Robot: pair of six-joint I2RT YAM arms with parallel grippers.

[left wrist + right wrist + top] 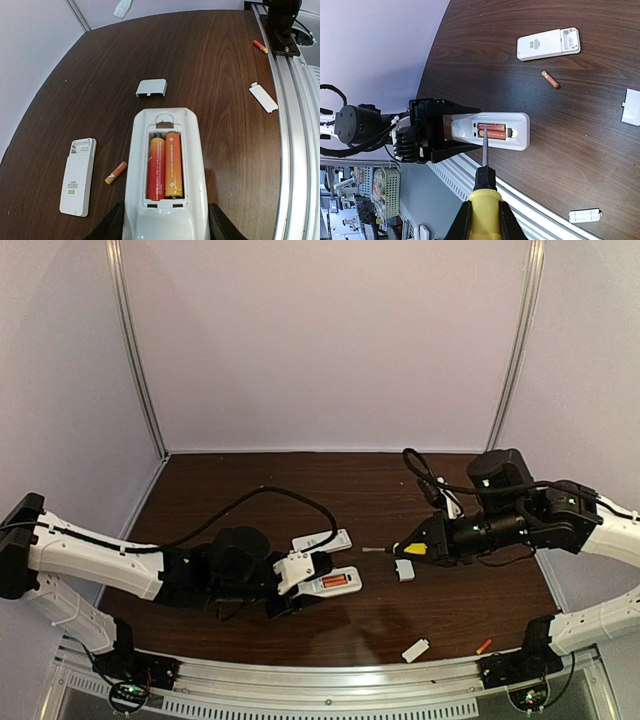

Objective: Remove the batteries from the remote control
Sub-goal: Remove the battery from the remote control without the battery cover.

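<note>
My left gripper [165, 222] is shut on the near end of a white remote [195, 150] held back-up above the table. Its compartment is open and holds two orange-red batteries [165, 165] side by side. The remote also shows in the top view [335, 583]. My right gripper [482, 222] is shut on a yellow-handled screwdriver [484, 197]. Its shaft points at the batteries [492, 131]. In the top view the screwdriver [412, 549] has its tip a little right of the remote, with a gap.
A second white remote [77, 177] lies behind the first, with a loose battery [116, 172] beside it. Another loose battery [260, 46] lies near the right arm's base. Two white covers [151, 87] [263, 97] lie on the table. A metal rail [330, 680] runs along the near edge.
</note>
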